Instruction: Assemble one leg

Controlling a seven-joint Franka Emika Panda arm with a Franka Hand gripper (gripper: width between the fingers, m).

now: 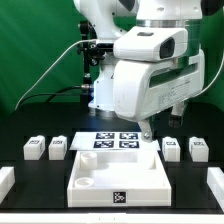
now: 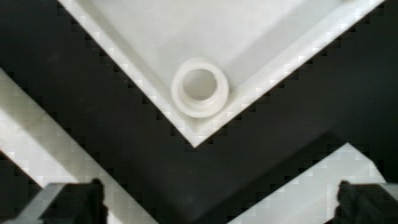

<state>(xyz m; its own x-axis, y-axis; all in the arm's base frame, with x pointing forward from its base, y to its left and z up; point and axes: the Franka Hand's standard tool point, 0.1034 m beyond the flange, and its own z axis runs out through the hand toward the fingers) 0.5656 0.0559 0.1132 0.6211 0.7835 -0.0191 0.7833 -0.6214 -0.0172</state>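
Right, the arm [image 1: 150,85] hangs over the desk [image 1: 40,185]. Its hand is low above the far corner of the panel [image 1: 125,172] on the exterior view's right, at the edge of the marker board [image 1: 113,140].

The wrist view gives the close look. The fingers [image 2: 71,203] are spread wide with nothing between them, released and empty. Beneath them lies a pointed corner of the panel with a raised rim along both edges, and a round socket [image 2: 199,85] sits just inside that corner. Dark desk shows on either side of the corner. The fingers do not touch the panel.

And the legs? All four lie in a row on the desk, none of them held. A leg [image 1: 34,147] and a second leg [image 1: 58,147] lie side by side to the exterior view's left of the panel, clear of its rim. A third leg [image 1: 171,147] and a fourth leg [image 1: 197,148] lie on the exterior view's right, the third one near the arm's hand. Each shows a dark tag on its face.

The panel lies flat just in front of the marker board. It has a second socket [image 1: 85,183] near its front corner and a small tag [image 1: 119,199] on its front edge. White pieces [image 1: 5,182] sit cut off at both edges of the exterior view, too little in view to name. A black cable [image 1: 50,70] loops across the green backdrop [image 1: 30,50].
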